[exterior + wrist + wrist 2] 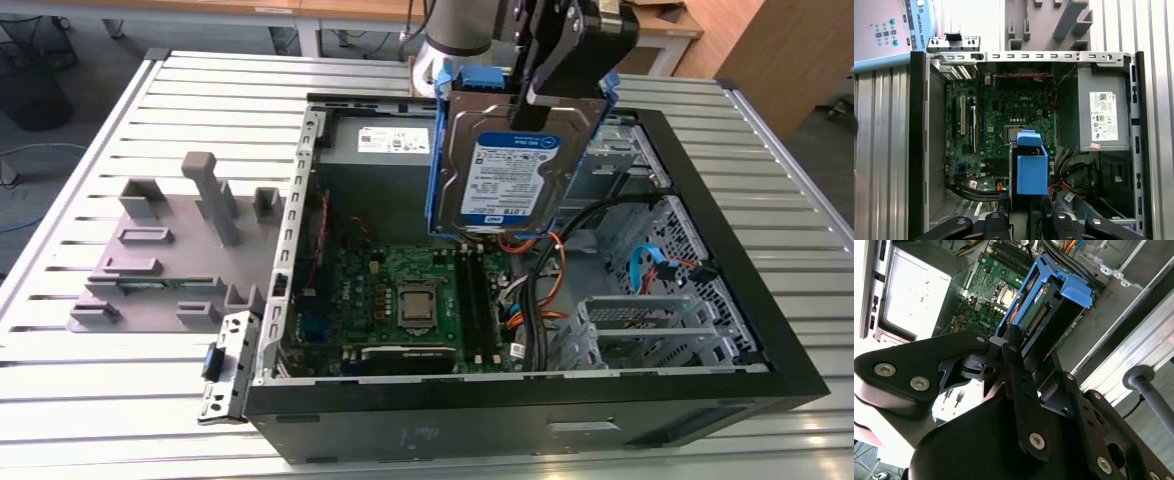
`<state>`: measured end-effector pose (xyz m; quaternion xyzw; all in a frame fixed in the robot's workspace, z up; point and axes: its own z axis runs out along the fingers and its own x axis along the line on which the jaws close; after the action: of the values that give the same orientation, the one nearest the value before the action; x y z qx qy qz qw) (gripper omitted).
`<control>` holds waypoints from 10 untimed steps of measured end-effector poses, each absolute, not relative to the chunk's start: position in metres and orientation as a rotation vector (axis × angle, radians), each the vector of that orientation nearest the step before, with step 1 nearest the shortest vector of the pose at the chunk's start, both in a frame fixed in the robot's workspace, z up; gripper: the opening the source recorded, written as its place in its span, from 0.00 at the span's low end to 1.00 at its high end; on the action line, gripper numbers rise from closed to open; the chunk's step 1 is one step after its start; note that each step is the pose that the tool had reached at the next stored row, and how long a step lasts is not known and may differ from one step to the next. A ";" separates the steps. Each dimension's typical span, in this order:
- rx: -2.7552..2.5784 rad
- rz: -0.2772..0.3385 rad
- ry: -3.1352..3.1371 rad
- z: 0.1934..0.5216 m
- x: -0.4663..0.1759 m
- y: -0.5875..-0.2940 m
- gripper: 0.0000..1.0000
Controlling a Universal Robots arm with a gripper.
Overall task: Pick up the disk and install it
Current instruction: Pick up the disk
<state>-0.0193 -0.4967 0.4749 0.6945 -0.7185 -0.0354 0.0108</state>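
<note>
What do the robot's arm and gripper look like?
The gripper is matte black, built from flat linkage bars pinned with silver screws. The arm is a round silver-grey tube with a dark ring at its joint.

Arm raised, hand pointing down, clamped

Computer case open above; cables and power supply crowd the room below the held disk.
</note>
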 end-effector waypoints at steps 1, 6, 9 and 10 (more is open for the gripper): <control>2.167 -0.111 -2.242 0.475 -0.016 -0.497 0.35; 2.166 -0.111 -2.241 0.475 -0.009 -0.497 0.35; 2.166 -0.111 -2.242 0.476 -0.009 -0.497 0.35; 2.166 -0.111 -2.242 0.476 -0.009 -0.497 0.35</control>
<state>-0.0093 -0.4972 0.4763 0.6945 -0.7185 -0.0357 0.0111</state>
